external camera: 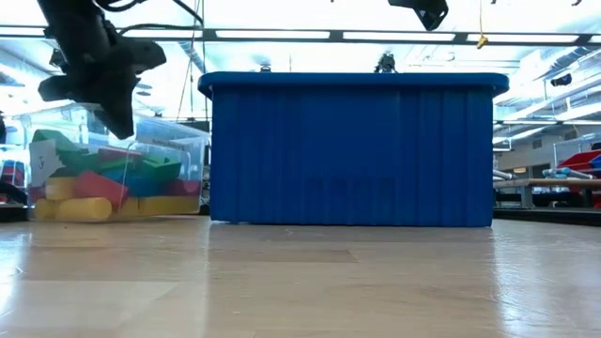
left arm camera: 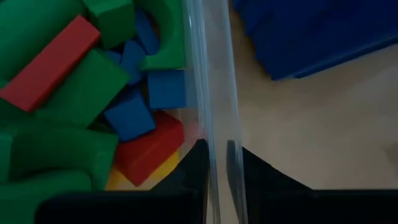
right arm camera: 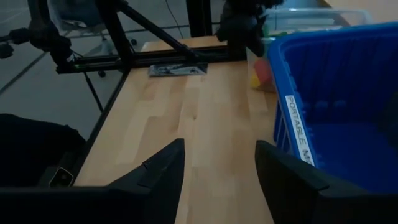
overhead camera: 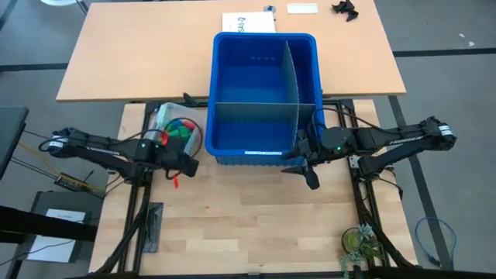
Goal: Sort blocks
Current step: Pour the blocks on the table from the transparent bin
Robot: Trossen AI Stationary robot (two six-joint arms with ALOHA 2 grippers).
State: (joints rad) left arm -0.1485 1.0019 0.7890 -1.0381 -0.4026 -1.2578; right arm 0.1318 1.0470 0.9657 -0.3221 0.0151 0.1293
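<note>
Your blocks (left arm camera: 74,106) sit piled in the small clear tub (external camera: 188,141), red, green, blue and yellow pieces jumbled together. In the high view the tub lies left of centre, just beside the lower left corner of the large blue bin (overhead camera: 263,93); in the low view it stands at the left edge of the frame, with the bin filling the middle.

Look at the left gripper (left arm camera: 217,168): in its wrist view the two dark fingers are pinched onto the tub's clear wall, one finger inside among the blocks and one outside over the bare wood. So you see it clenched on the tub's rim, not on any block. In the high view that gripper (overhead camera: 180,164) is at the tub's lower edge, left of centre.

The right gripper (right arm camera: 219,168) hangs over the wooden table (right arm camera: 186,112) at the bin's lower right corner in the high view (overhead camera: 308,172). Its fingers stand apart with bare tabletop between them, grasping nothing.

The bin has grey dividers (overhead camera: 291,74) splitting it into compartments, and you see no blocks in them. A white label (right arm camera: 297,127) runs along its near wall.
</note>
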